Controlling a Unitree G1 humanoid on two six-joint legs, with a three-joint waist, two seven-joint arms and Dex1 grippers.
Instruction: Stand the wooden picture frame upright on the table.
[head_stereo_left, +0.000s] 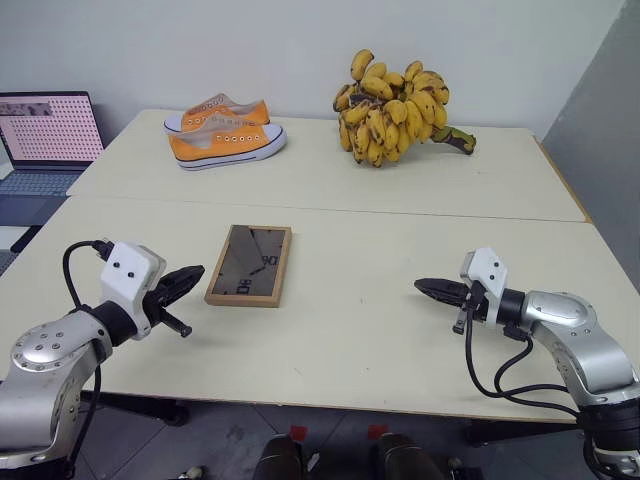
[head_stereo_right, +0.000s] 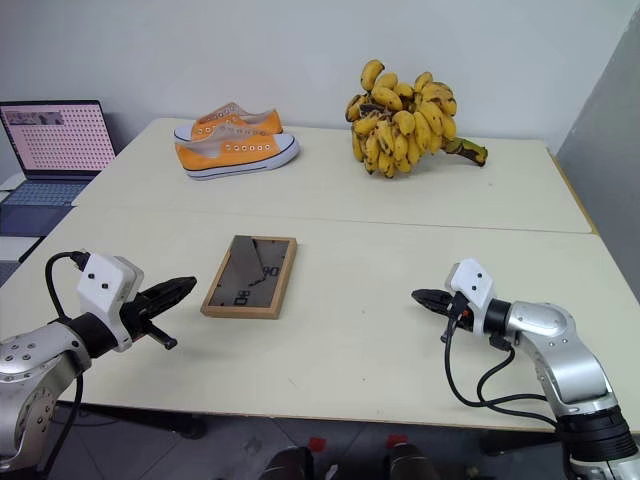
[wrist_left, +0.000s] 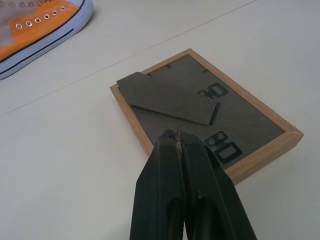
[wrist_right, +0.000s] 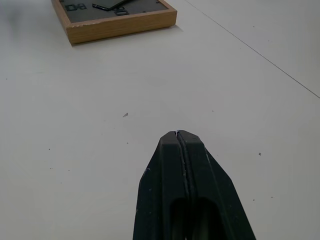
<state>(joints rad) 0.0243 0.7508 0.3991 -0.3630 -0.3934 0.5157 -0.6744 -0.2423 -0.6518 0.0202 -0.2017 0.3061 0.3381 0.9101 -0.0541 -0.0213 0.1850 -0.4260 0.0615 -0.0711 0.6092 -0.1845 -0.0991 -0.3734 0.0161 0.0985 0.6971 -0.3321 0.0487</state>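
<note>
Big pale table (head_stereo_left: 350, 340), two long sections meeting at a seam running across. On the far section: large bunch of yellow bananas (head_stereo_left: 392, 108) toward the right, pair of orange sneakers (head_stereo_left: 224, 132) with white soles toward the left. Open laptop (head_stereo_left: 45, 140) off the table's far left edge, screen lit. Wooden picture frame (head_stereo_left: 250, 265) lies flat, face down, on the near section just past the seam, left of centre, dark grey back up with its stand flap folded against it and black marks showing. Left gripper (head_stereo_left: 190, 276) just beside the frame's left edge, above the table, not touching it, fingers closed on nothing. Right gripper (head_stereo_left: 428, 288) well apart from the frame on the right, pointing toward it, fingers pressed together and empty.
</note>
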